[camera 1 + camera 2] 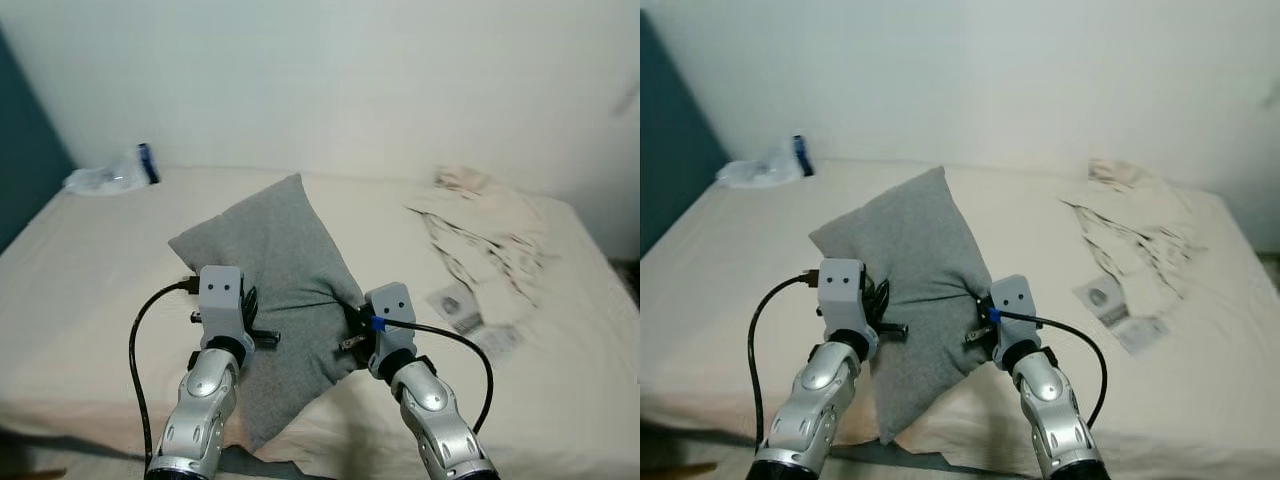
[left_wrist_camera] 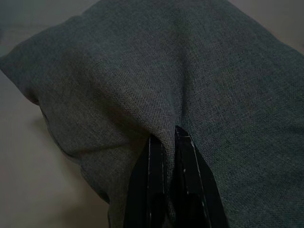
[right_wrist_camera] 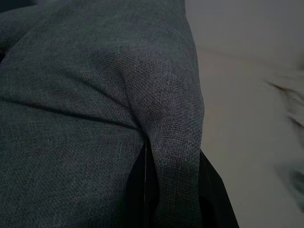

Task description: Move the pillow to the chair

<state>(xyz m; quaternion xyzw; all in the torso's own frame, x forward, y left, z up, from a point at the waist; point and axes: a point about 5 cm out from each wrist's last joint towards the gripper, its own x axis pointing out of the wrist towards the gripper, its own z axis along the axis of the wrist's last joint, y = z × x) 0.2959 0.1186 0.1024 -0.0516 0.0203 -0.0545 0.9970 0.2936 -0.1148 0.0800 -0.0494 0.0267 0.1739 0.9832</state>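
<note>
Pillow, plain grey with no readable label, hangs tilted in the air above the front part of a cream bed. The left hand pinches a fold of its fabric on one side; the right hand pinches a fold on the other. Printed cloth and small packets, writing illegible, lie well apart to the right.

Pillow is held in the air over the bed, one corner pointing far, another toward the near edge. Left gripper grips its left side, right gripper its right. Plastic bag lies at the far left, rumpled cloth far right, papers nearer.
</note>
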